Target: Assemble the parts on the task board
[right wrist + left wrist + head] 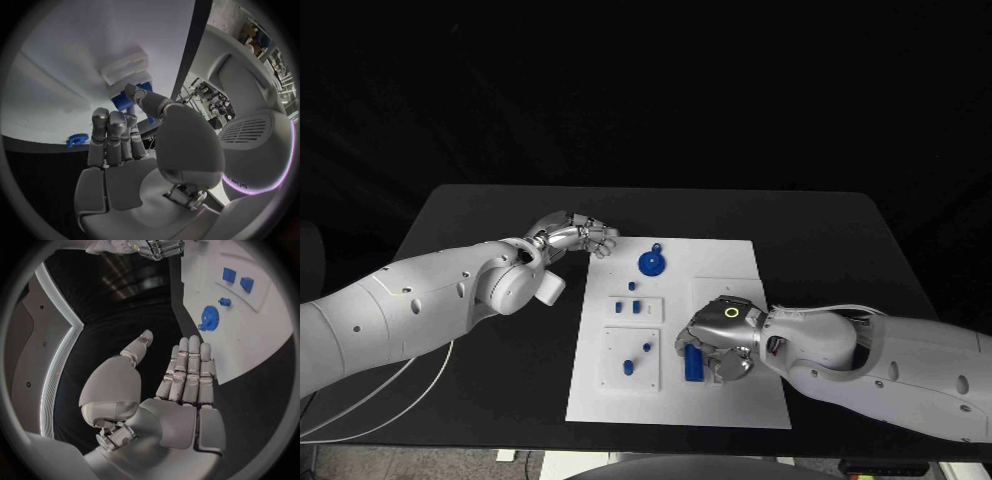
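I see the board (733,400) lying flat in the middle of the black worktop (848,240). My right hand (715,345) is low over the board's near right part, palm down, with its fingers part open above a long blue bar (692,362) that lies on the board; in the right wrist view the thumb and fingers (111,131) show in front of that blue piece beside a small white raised block (125,70), so I read this hand as hovering over the bar. My left hand (571,238) hangs just off the board's far left corner, over bare worktop, touching nothing; the left wrist view shows its fingers (187,372) straight and side by side, thumb out, released and empty. A blue gear (652,263) lies on the board's far part, near the left hand but apart from it, and it is the nearest thing between the two hands. Closer in, two small blue blocks (629,308) sit side by side on a raised white tile, with a tiny blue peg (633,286) just beyond them. Another white tile (615,375) at the near left carries two more small blue pieces (636,358), just left of the right hand.
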Robot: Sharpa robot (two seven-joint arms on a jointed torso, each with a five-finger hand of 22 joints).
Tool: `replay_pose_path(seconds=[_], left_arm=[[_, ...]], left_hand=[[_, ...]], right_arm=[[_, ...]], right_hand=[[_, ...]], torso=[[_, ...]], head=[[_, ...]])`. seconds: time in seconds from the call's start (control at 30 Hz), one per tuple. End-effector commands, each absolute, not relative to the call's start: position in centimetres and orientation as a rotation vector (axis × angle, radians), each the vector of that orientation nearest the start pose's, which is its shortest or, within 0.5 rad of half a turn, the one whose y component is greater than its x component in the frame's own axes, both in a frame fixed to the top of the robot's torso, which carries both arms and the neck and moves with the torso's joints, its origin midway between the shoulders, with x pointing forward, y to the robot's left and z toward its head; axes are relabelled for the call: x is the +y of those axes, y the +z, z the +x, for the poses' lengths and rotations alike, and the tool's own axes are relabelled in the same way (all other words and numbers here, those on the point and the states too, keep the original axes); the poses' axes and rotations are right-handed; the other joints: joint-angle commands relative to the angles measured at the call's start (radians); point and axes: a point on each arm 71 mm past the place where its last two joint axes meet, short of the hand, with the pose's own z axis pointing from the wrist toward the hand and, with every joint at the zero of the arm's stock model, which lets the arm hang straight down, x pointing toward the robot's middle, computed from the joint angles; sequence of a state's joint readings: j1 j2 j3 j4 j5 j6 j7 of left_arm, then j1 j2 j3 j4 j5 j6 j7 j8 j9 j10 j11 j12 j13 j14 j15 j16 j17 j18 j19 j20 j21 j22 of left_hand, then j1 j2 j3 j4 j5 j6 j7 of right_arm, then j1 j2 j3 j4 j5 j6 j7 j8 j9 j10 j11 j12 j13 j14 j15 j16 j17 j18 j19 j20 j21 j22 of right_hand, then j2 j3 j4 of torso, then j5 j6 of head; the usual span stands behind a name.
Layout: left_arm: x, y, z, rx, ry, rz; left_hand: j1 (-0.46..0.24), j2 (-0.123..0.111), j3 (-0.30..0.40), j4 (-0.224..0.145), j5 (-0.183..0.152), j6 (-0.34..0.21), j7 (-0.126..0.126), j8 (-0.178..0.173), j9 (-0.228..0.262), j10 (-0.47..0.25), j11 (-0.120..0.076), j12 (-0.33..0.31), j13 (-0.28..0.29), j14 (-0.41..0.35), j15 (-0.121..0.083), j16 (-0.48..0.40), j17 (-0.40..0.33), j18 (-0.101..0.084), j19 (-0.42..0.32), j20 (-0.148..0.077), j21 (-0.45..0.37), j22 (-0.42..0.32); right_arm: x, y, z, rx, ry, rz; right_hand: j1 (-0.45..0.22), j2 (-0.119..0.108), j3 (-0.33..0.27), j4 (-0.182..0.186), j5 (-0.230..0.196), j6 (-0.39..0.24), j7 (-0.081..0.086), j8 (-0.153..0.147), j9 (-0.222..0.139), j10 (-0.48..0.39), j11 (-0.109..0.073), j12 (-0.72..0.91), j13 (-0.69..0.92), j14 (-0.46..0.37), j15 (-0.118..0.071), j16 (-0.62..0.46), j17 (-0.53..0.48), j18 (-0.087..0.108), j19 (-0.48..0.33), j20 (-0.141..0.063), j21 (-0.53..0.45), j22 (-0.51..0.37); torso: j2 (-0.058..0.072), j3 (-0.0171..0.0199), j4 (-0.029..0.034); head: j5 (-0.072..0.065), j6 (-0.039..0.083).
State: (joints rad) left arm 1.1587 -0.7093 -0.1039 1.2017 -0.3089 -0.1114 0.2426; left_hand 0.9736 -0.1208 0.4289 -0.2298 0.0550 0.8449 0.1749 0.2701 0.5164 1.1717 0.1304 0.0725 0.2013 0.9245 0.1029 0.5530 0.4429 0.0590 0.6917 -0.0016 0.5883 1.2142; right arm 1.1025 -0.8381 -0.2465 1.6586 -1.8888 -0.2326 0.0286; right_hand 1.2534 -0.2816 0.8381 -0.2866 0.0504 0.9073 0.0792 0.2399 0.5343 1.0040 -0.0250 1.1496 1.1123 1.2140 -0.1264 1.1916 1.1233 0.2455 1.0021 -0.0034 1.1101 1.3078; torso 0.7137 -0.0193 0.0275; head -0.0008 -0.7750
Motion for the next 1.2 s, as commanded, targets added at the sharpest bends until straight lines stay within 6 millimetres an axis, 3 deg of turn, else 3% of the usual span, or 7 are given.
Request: replay_pose_path(seconds=[0.03, 0.2, 0.57, 1.03, 1.1, 1.13, 1.2], left_arm=[[22.3, -24.8, 51.9, 1.781, -1.325, -0.881], [22.3, -24.8, 51.9, 1.781, -1.322, -0.882], [22.3, -24.8, 51.9, 1.781, -1.322, -0.881], [22.1, -24.8, 52.0, 1.781, -1.324, -0.877], [22.1, -24.8, 52.0, 1.781, -1.326, -0.877], [22.1, -24.8, 52.0, 1.780, -1.326, -0.876], [22.1, -24.8, 52.0, 1.779, -1.326, -0.876]], left_hand=[[-0.005, 0.005, -0.005, 0.002, -0.003, -0.001, -0.003, 0.006, 0.000, -0.007, -0.002, -0.002, -0.001, -0.001, 0.003, -0.005, 0.002, 0.008, -0.002, 0.007, -0.005, 0.001], [-0.004, 0.004, -0.005, 0.001, -0.003, -0.003, -0.003, 0.006, -0.001, -0.007, -0.002, -0.002, -0.001, -0.001, 0.003, -0.005, 0.002, 0.008, -0.002, 0.007, -0.005, 0.002], [-0.003, 0.003, -0.005, 0.001, -0.003, -0.004, -0.003, 0.005, -0.001, -0.007, -0.002, -0.002, -0.002, -0.001, 0.003, -0.006, 0.003, 0.008, -0.002, 0.007, -0.005, 0.002], [-0.002, 0.003, -0.005, 0.000, -0.003, -0.004, -0.002, 0.005, -0.001, -0.007, -0.002, -0.002, -0.002, -0.001, 0.003, -0.006, 0.004, 0.008, -0.002, 0.007, -0.006, 0.003], [-0.002, 0.003, -0.005, 0.000, -0.003, -0.004, -0.002, 0.005, -0.001, -0.007, -0.002, -0.002, -0.002, -0.001, 0.003, -0.007, 0.004, 0.008, -0.002, 0.007, -0.006, 0.003], [-0.002, 0.003, -0.005, 0.000, -0.003, -0.004, -0.002, 0.005, -0.001, -0.007, -0.002, -0.002, -0.002, -0.001, 0.003, -0.007, 0.004, 0.008, -0.002, 0.007, -0.006, 0.003], [-0.001, 0.003, -0.005, 0.000, -0.003, -0.004, -0.002, 0.005, -0.001, -0.007, -0.002, -0.002, -0.002, -0.001, 0.003, -0.007, 0.004, 0.008, -0.002, 0.007, -0.006, 0.003]], right_arm=[[-15.0, -28.8, 37.9, 1.790, 0.729, -0.841], [-15.0, -28.8, 37.8, 1.793, 0.739, -0.832], [-15.8, -28.3, 38.1, 1.760, 0.748, -0.731], [-19.2, -25.0, 40.0, 1.725, 0.812, -0.390], [-20.6, -24.5, 40.8, 1.749, 0.798, -0.282], [-21.6, -24.3, 41.3, 1.758, 0.785, -0.226], [-23.0, -24.0, 42.2, 1.776, 0.767, -0.126]], right_hand=[[0.000, -0.006, 0.010, 0.000, -0.001, 0.005, -0.003, 0.003, 0.003, -0.010, -0.002, -0.003, -0.002, -0.007, -0.001, -0.003, 0.002, 0.016, -0.006, 0.002, -0.005, 0.018], [0.000, -0.005, 0.019, 0.001, -0.001, 0.028, 0.009, 0.019, 0.008, -0.012, 0.006, 0.002, -0.005, -0.009, 0.004, -0.001, 0.003, 0.016, -0.008, 0.004, -0.004, 0.019], [-0.001, -0.014, 0.020, -0.003, -0.001, -0.041, -0.006, -0.010, -0.008, -0.020, -0.003, 0.011, -0.013, -0.012, -0.002, -0.001, 0.005, 0.016, -0.010, 0.006, -0.001, 0.019], [-0.030, -0.019, -0.010, -0.001, 0.009, -0.240, -0.092, -0.076, -0.031, -0.027, -0.024, 0.034, -0.027, -0.008, -0.020, 0.005, 0.009, 0.016, -0.004, 0.004, 0.007, 0.019], [-0.057, -0.018, -0.023, 0.008, 0.011, -0.237, -0.072, -0.069, -0.028, -0.025, -0.024, 0.037, -0.028, -0.005, -0.020, 0.007, 0.010, 0.016, 0.001, 0.005, 0.010, 0.019], [-0.083, -0.017, -0.038, 0.014, 0.017, -0.231, -0.033, -0.063, -0.025, -0.023, -0.024, 0.039, -0.029, -0.002, -0.021, 0.009, 0.010, 0.016, 0.005, 0.004, 0.012, 0.019], [-0.118, -0.016, -0.057, 0.026, 0.014, -0.199, 0.003, -0.042, -0.016, -0.022, -0.007, 0.041, -0.030, 0.001, -0.013, 0.010, 0.010, 0.016, 0.008, 0.005, 0.014, 0.019]], torso=[[0.000, -0.0007, 0.0006], [0.000, -0.0009, 0.0010], [0.000, -0.0009, 0.0009], [-0.001, -0.0007, 0.0007], [-0.001, -0.0013, 0.0008], [-0.001, -0.0017, 0.0009], [-0.001, -0.0019, 0.0002]], head=[[-0.001, -0.001], [-0.001, -0.001], [-0.003, 0.004], [-0.012, 0.020], [-0.016, 0.022], [-0.018, 0.024], [-0.022, 0.027]])
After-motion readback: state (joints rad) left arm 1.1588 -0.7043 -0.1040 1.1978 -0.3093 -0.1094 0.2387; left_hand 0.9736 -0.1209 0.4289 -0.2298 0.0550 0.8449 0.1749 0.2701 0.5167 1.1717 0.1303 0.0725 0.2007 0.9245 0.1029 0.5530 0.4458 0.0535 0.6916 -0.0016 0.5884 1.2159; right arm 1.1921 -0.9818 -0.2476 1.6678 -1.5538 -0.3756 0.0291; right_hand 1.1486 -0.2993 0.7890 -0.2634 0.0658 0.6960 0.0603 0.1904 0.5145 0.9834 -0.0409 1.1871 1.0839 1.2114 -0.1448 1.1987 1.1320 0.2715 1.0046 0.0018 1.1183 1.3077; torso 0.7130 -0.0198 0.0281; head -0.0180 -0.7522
